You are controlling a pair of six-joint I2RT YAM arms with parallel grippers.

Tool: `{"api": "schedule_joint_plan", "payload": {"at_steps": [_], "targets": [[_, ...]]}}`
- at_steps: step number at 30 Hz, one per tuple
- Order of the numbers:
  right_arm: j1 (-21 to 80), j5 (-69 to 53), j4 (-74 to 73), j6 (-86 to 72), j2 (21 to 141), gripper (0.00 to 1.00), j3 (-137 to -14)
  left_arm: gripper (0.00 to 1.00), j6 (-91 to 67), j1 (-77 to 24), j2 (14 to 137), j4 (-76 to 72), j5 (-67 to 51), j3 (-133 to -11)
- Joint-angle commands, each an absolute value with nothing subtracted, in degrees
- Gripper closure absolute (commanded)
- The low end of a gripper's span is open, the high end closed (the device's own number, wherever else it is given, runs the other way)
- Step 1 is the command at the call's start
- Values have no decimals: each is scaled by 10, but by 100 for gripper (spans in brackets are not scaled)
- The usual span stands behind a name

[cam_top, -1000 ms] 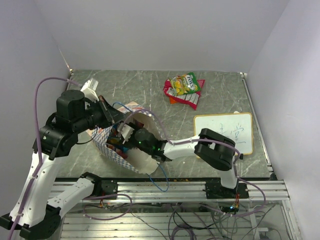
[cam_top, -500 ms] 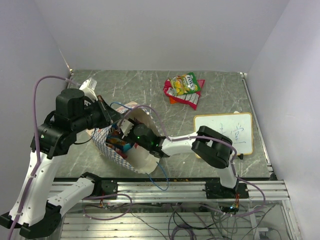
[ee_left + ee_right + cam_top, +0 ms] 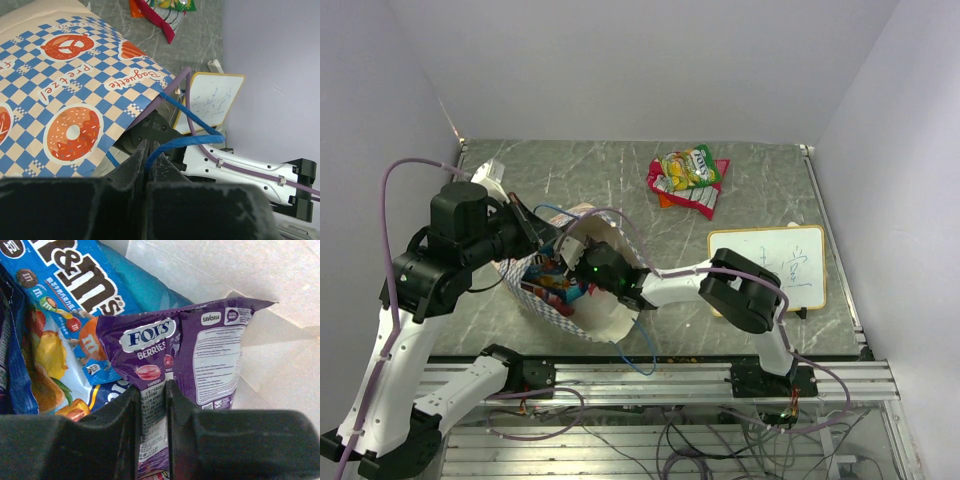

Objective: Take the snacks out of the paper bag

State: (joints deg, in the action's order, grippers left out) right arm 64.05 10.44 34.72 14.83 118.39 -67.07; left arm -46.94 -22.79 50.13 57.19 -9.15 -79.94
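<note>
Midway: red-green foil packets (image 3: 688, 178) lying outside cream checkered paper bag (image 3: 605, 318).
Inside, right gripper (image 3: 152, 390) pinching purple foil packet (image 3: 200, 355); left gripper (image 3: 149, 156) clamping blue string handle (image 3: 192, 141).

From above, the right end effector (image 3: 151, 390) is lost inside the paper bag (image 3: 605, 318). Close up, the purple packet (image 3: 200, 355) it grips runs off the bottom edge. The left end effector (image 3: 148, 151) pinching the blue string handle (image 3: 210, 137) is a dark blur. The writing on the board (image 3: 765, 265) is too small to read.

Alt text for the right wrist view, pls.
The right gripper pinches the lower edge of a purple Fox's Berries packet inside the paper bag. A blue M&M's packet lies partly under it, to the left.
</note>
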Motion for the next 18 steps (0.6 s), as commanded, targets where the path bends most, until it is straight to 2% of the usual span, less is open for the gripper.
{"api": "schedule_joint_plan", "payload": {"at_steps": [1,5,18], "targets": [[618,50,309,147,1148,86,-670,93,-483,-234,491,556,-74,-803],[618,0,283,144,1126,100,-675,93,-483,-234,495,549,-63,-808],[617,-111,290,98,1005,100,-627,93,-497,-234,491,502,-57,-785]]}}
